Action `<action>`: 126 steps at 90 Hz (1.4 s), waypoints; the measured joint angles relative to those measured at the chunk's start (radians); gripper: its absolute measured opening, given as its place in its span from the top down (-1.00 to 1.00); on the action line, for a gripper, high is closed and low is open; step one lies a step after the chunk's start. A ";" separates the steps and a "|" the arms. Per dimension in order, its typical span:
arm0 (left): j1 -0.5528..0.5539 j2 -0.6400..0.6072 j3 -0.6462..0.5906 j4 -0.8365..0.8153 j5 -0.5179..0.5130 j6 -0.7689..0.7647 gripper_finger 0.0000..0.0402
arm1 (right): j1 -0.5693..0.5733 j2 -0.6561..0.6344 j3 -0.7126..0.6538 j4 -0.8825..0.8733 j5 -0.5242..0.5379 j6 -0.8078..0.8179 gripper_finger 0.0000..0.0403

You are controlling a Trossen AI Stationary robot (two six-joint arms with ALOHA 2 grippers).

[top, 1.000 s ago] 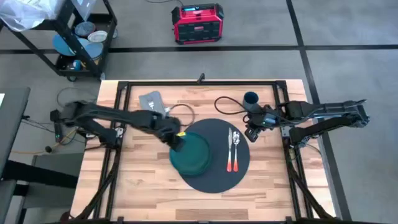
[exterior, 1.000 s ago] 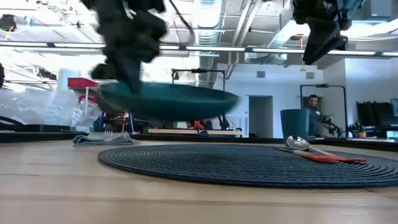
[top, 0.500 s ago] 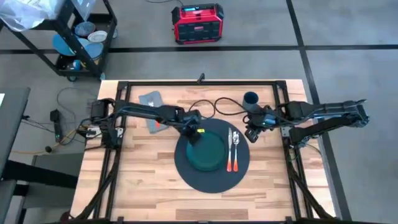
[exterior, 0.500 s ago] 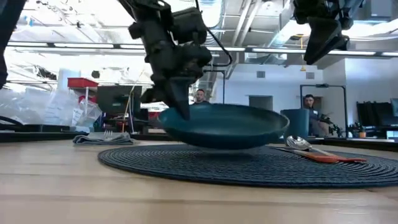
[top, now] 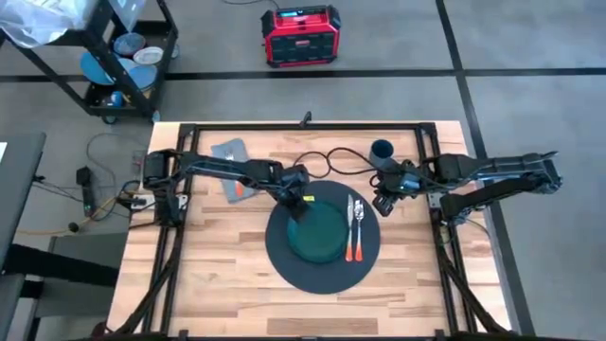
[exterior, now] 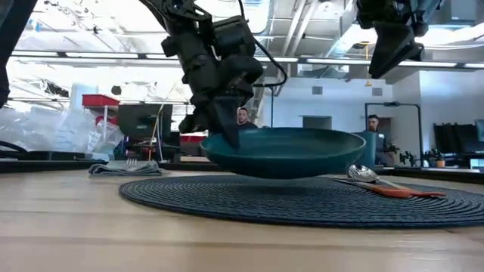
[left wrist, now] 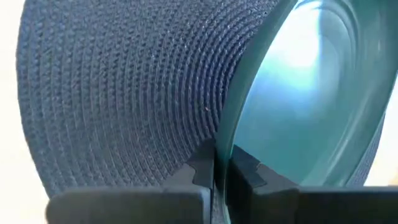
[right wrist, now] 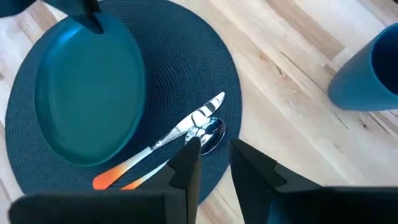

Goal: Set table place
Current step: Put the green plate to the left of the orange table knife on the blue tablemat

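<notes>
High view: left end effector (top: 297,210) clamped on the far rim of the green plate (top: 316,230), plate over the middle of the place (top: 284,260) on the table (top: 218,256). Low view shows the plate just above it. Right end effector (top: 383,203) hovers beside the mat, fingers apart, empty.

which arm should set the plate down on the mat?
Left. The left gripper is already clamped on the plate rim, just above the mat. The right gripper hangs beside the mat, empty.
</notes>
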 joint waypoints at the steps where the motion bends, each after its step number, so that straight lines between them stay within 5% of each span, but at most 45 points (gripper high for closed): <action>1: 0.000 0.000 0.000 0.000 0.000 0.000 1.00 | 0.000 0.000 0.000 0.000 0.000 0.000 0.64; 76: 0.003 0.000 0.000 0.044 -0.007 -0.019 0.72 | 0.000 0.000 0.000 0.005 0.011 0.003 0.64; 126: 0.012 0.000 -0.001 0.032 -0.013 -0.001 0.71 | 0.002 0.000 0.000 0.005 0.006 -0.009 0.64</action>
